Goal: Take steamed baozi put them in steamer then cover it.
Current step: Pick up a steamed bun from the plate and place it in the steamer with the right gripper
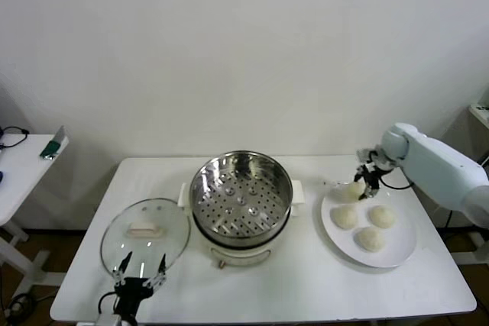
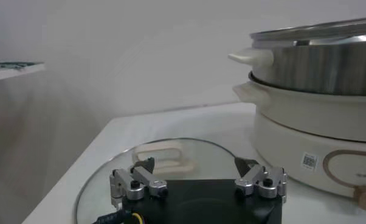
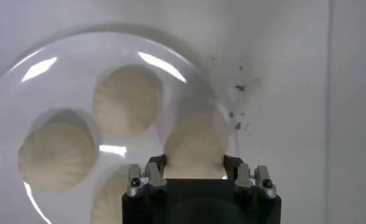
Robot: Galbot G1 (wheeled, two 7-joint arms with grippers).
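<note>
Head camera overlooks the table point(image 1: 306, 280); 2 wrist cameras sit close, sharing it.

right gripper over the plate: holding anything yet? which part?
Right gripper is closed on one steamed baozi, a finger on each side of it, bun already off the plate. Left gripper is open over the cover, holding nothing.

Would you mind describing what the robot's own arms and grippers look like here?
The right arm has smooth white rounded shells with black cabling at the wrist. The right gripper and the left gripper share a black body, short dark fingers, silver metal knuckle brackets and dark screws. Red and yellow wires run beneath the left gripper.
</note>
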